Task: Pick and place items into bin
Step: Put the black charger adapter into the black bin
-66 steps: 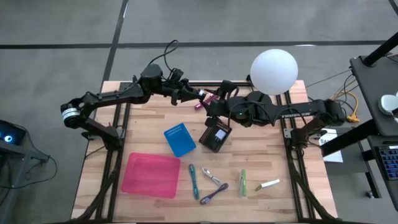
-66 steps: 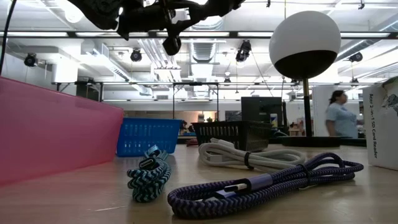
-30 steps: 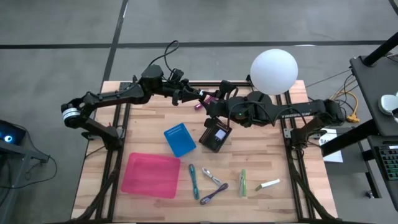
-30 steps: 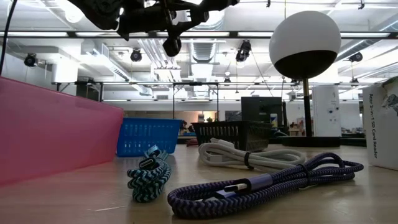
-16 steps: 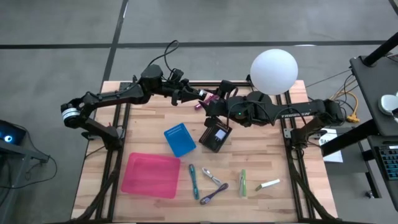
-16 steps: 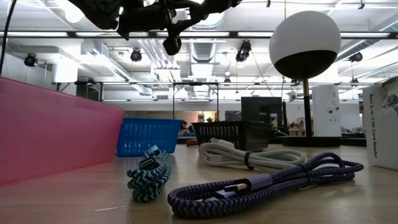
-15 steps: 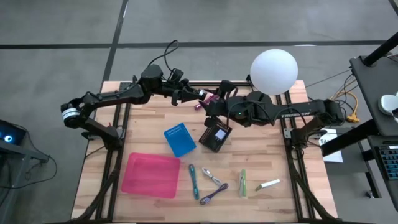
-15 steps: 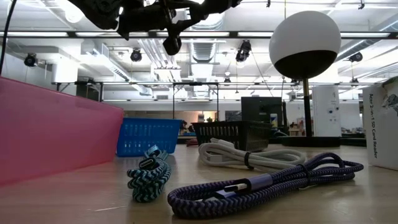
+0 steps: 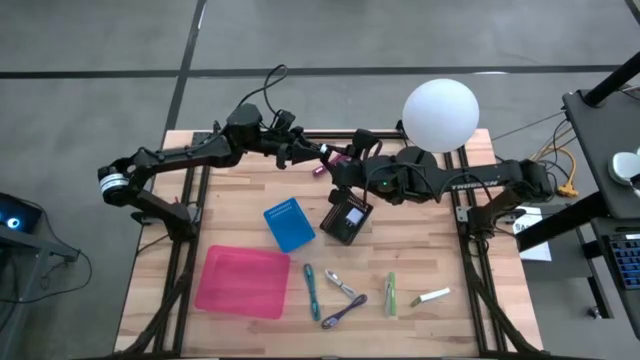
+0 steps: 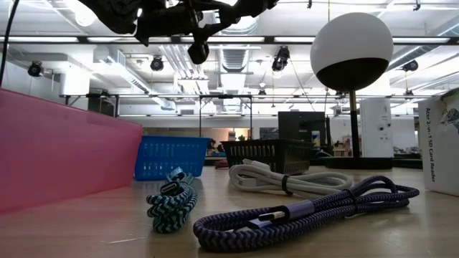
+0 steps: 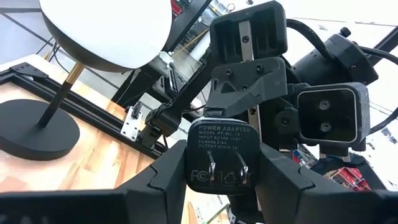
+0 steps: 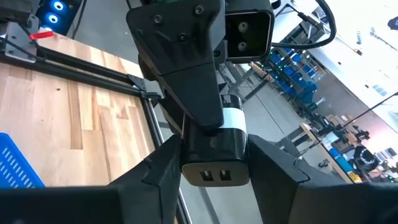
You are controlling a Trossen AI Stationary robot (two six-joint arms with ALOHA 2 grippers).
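Meeting above the far edge of the wooden table (image 9: 250, 190), both grippers clamp one black power adapter (image 11: 225, 159) at the same time, just left of the white globe lamp (image 9: 440, 115). The left gripper (image 9: 312, 156) reaches in from the lamp's left; its fingers (image 11: 155, 186) are clenched on the adapter's sides, with the two plug prongs facing its wrist camera. The right gripper (image 9: 338, 166) reaches in from below the lamp; its fingers (image 12: 158, 168) are clenched on the same adapter, whose two ports face its wrist camera.

On the table, left of and nearer than the lamp, lie the pink bin (image 9: 243, 281) and the small blue basket (image 9: 289, 223). Beside the blue basket, below the grippers, sits a black basket (image 9: 347, 218). Nearer than the lamp, in a row right of the pink bin, lie a teal cable (image 9: 311, 284), a white cable (image 9: 340, 283), a purple cable (image 9: 342, 313), a green item (image 9: 390, 293) and a white item (image 9: 433, 296).
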